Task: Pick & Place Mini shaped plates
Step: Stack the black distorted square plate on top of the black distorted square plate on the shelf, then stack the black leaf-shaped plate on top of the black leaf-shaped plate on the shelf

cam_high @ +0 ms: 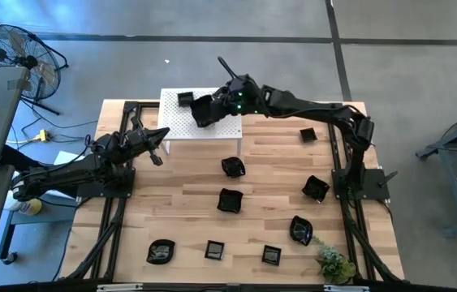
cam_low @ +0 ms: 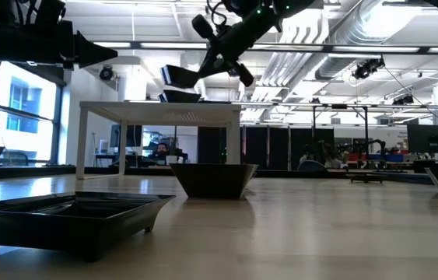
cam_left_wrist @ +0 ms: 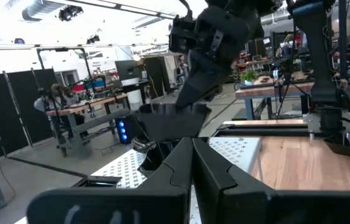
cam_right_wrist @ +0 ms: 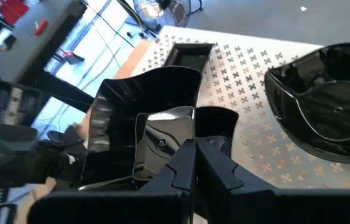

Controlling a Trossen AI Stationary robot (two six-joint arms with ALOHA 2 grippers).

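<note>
Scalloped plate [cam_right_wrist: 143, 134] [cam_high: 204, 112] is pinched by right claw just above the white platform [cam_high: 181, 128] (left claw [cam_high: 161, 135] pressed together, idle beside it).

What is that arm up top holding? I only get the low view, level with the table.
Observer: The right arm's jaws are shut on the rim of a scalloped black plate, held above the white platform.
Operator: Is anything on that platform?
Observer: A square plate, a round plate, and another black plate under the held one.
Operator: How many plates lie on the wood?
Observer: Eight more plates, scattered over the wooden table.
</note>
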